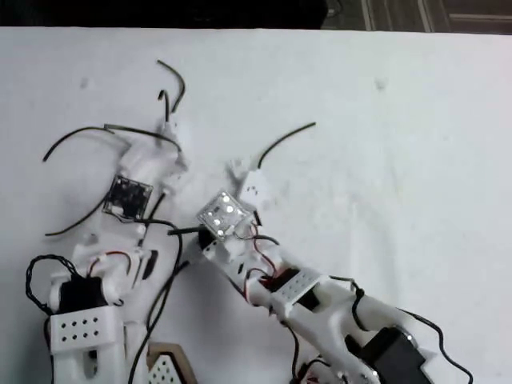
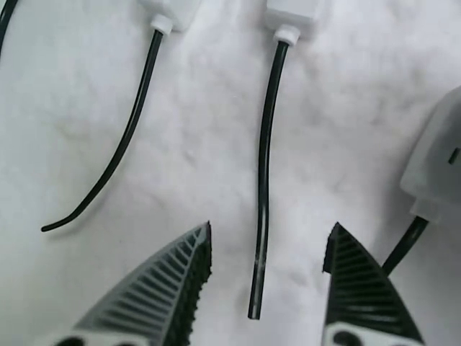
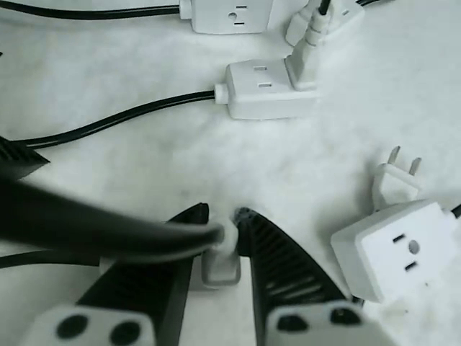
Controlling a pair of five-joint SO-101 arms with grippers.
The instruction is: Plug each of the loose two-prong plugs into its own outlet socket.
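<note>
We find the right gripper (image 3: 222,211) clamped on a white plug (image 3: 220,270), whose black cord (image 3: 108,234) trails aside. Near it lie a socket (image 3: 400,249) and a loose plug (image 3: 392,180), touching. The left gripper (image 2: 271,229) stands open astride a cord end (image 2: 261,216). The table (image 1: 416,120) edge lies well beyond both arms.

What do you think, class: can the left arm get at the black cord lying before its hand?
Probably yes. The left hand is open, and the free end of the black cord lies on the table between its fingers, with nothing over it.
</note>
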